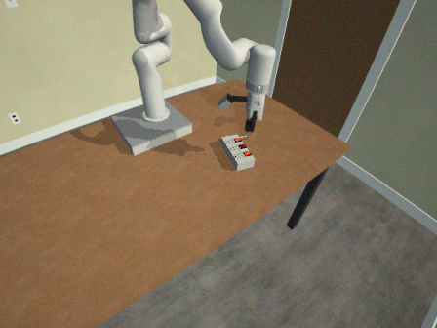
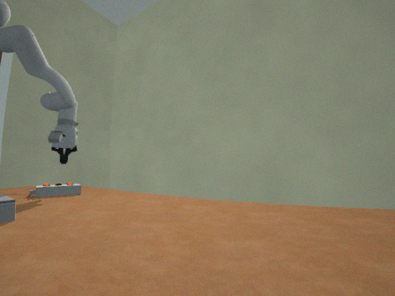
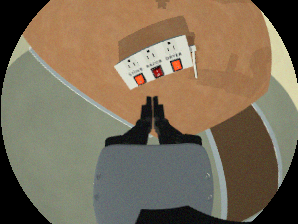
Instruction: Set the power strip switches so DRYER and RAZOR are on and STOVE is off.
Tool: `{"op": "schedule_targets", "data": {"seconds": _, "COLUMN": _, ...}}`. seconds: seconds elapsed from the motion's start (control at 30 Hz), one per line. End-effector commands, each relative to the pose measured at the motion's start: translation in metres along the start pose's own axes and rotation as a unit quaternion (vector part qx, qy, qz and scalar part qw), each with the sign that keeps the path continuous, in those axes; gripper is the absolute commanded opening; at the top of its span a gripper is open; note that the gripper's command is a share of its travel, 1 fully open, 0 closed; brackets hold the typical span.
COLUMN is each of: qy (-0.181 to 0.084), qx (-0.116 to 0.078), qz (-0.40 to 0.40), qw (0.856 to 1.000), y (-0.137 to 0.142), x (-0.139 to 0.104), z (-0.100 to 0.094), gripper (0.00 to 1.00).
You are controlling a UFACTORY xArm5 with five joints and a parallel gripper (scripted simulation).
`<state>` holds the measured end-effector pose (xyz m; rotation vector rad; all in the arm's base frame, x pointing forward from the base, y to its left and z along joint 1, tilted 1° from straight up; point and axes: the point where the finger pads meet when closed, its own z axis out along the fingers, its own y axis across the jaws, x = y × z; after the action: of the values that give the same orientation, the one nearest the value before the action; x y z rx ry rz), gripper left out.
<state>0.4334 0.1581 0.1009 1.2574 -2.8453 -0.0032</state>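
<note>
A grey power strip (image 1: 238, 152) lies flat on the brown table, right way up, with three rocker switches in a row. In the wrist view the power strip (image 3: 154, 66) shows its three switches: the two outer ones glow bright orange-red, the middle one (image 3: 156, 74) looks darker red. The labels are small, but the right-hand one there reads DRYER. My gripper (image 1: 251, 125) is shut and empty. It hangs above the table just beyond the strip's far end, fingers pointing down. It also shows in the exterior view (image 2: 64, 159), well above the strip (image 2: 55, 189), and in the wrist view (image 3: 152, 111).
The arm's grey base plate (image 1: 151, 128) stands on the table to the left of the strip. The table's right edge (image 1: 312, 127) runs close behind the strip, with a dark door panel (image 1: 337, 54) beyond it.
</note>
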Motion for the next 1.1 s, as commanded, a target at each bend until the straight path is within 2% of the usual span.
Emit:
{"op": "schedule_targets", "data": {"seconds": 0.0, "qy": 0.017, "qx": -0.010, "qz": -0.070, "qw": 0.997, "y": 0.007, "x": -0.008, "z": 0.005, "gripper": 0.00}}
{"op": "schedule_targets", "data": {"seconds": 0.13, "qy": 0.031, "qx": -0.020, "qz": -0.136, "qw": 0.990, "y": 0.015, "x": -0.015, "z": 0.013, "gripper": 0.00}}
{"op": "schedule_targets", "data": {"seconds": 0.27, "qy": 0.037, "qx": -0.024, "qz": -0.164, "qw": 0.985, "y": 0.019, "x": -0.017, "z": 0.016, "gripper": 0.00}}
{"op": "schedule_targets", "data": {"seconds": 1.07, "qy": 0.038, "qx": -0.025, "qz": -0.169, "qw": 0.985, "y": 0.020, "x": -0.018, "z": 0.016, "gripper": 0.00}}
